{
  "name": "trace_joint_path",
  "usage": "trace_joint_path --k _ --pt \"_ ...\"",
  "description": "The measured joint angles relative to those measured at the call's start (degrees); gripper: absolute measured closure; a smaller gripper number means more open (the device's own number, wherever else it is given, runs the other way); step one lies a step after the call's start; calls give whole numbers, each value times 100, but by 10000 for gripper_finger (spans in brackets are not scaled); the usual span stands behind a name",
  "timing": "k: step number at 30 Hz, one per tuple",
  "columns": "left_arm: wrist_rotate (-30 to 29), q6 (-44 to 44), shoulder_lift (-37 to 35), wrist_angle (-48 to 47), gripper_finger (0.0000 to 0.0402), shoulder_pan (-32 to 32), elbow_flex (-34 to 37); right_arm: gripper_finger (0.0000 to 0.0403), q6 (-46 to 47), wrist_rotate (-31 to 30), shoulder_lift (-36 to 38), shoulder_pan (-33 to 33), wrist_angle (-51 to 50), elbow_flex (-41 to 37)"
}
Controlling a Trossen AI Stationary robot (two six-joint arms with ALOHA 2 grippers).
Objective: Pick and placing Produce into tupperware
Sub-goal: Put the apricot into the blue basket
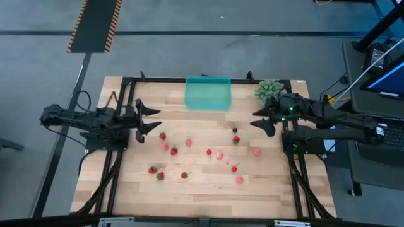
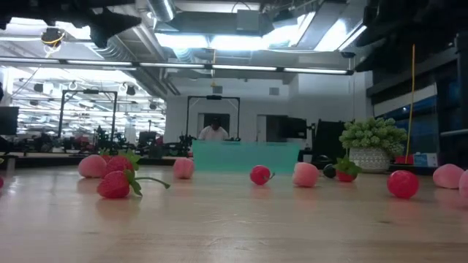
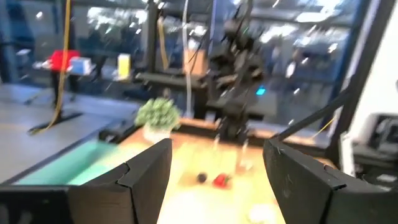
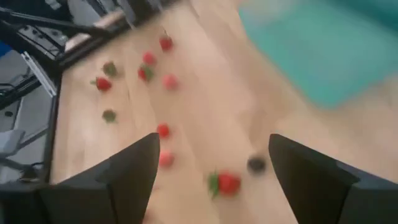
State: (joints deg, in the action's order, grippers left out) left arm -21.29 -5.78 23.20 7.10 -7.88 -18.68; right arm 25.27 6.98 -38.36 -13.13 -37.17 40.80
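Observation:
Several small red and pink produce pieces (image 1: 209, 152) lie scattered across the middle of the wooden table, and one dark berry (image 1: 235, 130) sits right of centre. The teal tupperware (image 1: 207, 93) rests on its base at the far edge's middle. My left gripper (image 1: 153, 118) hangs open above the table's left side, pointing toward the right. My right gripper (image 1: 255, 120) hangs open above the right side, slanting down over the dark berry (image 4: 255, 164) and a red piece (image 4: 227, 183). Neither has anything between its fingers.
A spiky green plant ball (image 1: 269, 89) in a small pot stands at the far right corner, close behind my right arm. Black frame rails (image 1: 117, 170) run along the table's left, right and far sides. A person (image 2: 214, 131) shows far off in the room behind.

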Motion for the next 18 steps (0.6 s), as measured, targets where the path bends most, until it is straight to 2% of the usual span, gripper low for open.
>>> trace_joint_path --k 7,14,18 --pt "-68 -6 810 3 156 0 -99 111 1671 72 -281 424 -1165 194" --pt "-295 -4 1225 272 156 0 -102 112 2649 148 -916 1360 -922 203" --pt "-564 -4 1288 324 156 0 -102 112 3555 106 -1594 1831 -1455 352"
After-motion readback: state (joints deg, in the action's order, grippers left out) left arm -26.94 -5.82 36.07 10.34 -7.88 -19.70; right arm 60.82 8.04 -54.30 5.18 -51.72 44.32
